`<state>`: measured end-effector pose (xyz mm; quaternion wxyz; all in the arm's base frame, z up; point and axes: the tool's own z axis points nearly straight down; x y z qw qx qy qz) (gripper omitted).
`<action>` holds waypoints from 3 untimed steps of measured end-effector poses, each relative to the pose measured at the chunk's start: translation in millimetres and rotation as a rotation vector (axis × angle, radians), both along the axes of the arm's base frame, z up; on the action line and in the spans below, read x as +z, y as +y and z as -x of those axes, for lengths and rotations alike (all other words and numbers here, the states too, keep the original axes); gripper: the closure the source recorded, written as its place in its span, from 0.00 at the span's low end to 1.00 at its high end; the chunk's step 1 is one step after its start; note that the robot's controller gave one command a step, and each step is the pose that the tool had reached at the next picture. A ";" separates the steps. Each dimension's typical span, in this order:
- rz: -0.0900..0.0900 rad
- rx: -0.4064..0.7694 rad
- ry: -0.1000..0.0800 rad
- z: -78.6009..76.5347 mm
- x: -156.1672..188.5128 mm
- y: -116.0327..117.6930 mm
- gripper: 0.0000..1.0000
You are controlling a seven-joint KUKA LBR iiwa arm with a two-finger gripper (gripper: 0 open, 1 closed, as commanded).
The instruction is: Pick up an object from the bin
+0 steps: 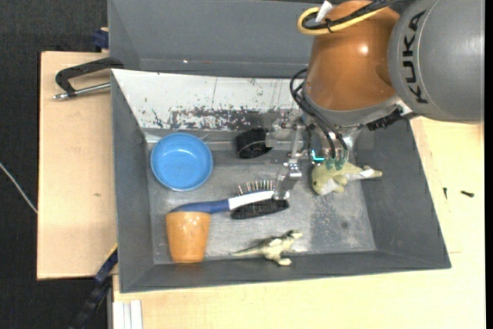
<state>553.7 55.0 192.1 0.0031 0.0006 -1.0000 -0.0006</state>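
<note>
Along the near wall of the bin [393,200] you have a small tan lizard toy [271,246], lying lengthwise with that wall. An orange cup [187,235] stands in the near left corner.

1 row further in lies a brush [235,204]. Its blue handle points toward the left wall and its black head sits at the middle of the floor, so its long axis runs left to right.

Right of the brush head, apart from it, lies a pale toy animal [333,179]. Its bulk is at the left end, and a thin tail or limb points toward the right wall. Its long axis also runs left to right, tipped slightly toward the far wall at the right end.

The gripper [312,159] hangs just beyond this toy and a little to its left, between it and the brush head. You cannot tell whether the gripper is spread or closed, and nothing is seen held in it. Of the 2 things, the brush head seems the closer, so your move likely turns on the brush, at its head end.

Further back sit a blue bowl [181,161] by the left wall and a black wheel [250,142] at the foot of the far wall.
</note>
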 end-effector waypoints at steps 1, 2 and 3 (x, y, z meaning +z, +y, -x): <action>0.000 -0.191 -0.003 17.3 -118.2 29.6 0.00; -0.002 -0.192 -0.009 15.5 -115.6 29.6 1.00; -0.002 -0.150 -0.018 17.5 29.9 21.2 1.00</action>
